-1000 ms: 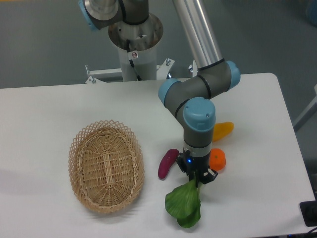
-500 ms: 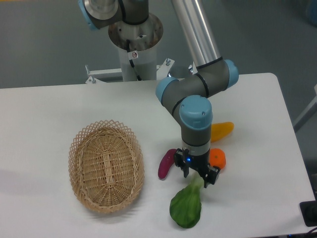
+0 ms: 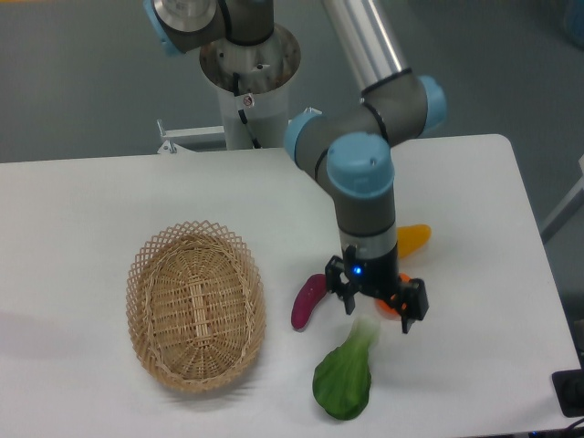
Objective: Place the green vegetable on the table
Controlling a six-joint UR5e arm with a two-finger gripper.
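Lying flat on the large white rectangular tabletop with rounded corners (image 3: 91, 210), low in the frame and right of centre: the bok-choy-like green vegetable with broad dark leaves and a pale stem (image 3: 347, 379), leaves toward the bottom edge, pale stem pointing up and to the right. Hovering just above that stem end, the black two-finger gripper (image 3: 377, 308) of the grey-and-blue arm, fingers (image 3: 408, 307) spread wide apart and clamped on nothing (a small blue light glowing on the wrist). No contact visible between fingers and vegetable. Just left of the gripper, a small purple eggplant (image 3: 307, 300), tilted, lying on the tabletop. Behind the gripper, mostly hidden by it, a small orange round fruit (image 3: 392, 301); above that and to the right, a yellow elongated fruit (image 3: 412, 239), partly hidden by the arm. Well apart at the left of the frame, an oval woven wicker basket (image 3: 195, 305), with nothing inside.
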